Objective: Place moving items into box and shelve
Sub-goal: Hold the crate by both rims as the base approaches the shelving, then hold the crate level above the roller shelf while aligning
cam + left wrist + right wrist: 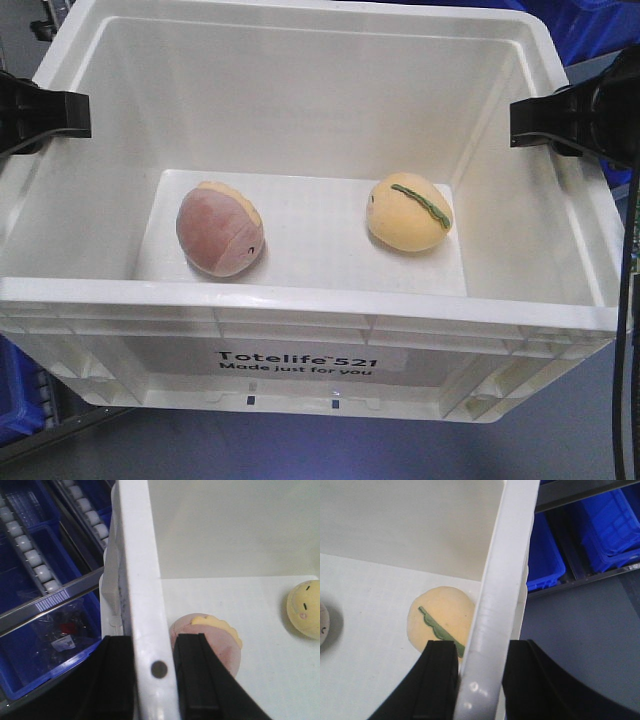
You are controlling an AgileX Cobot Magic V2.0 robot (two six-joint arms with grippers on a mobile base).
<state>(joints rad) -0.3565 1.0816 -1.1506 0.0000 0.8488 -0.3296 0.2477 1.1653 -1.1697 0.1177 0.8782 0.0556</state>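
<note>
Toys: already inside the box (300,300), on its floor, well apart; pink toy (220,231) left, yellow toy (409,212) right.
Left claw (154,652): clamped on the left wall, one finger inside, one outside, beside the pink toy.
Right claw (481,652): clamped likewise on the right wall, above the yellow toy.
Done: packing.
Left: shelving, judged not yet done; roller shelf (30,555) and blue bins (30,675) lie beyond the left wall.
</note>
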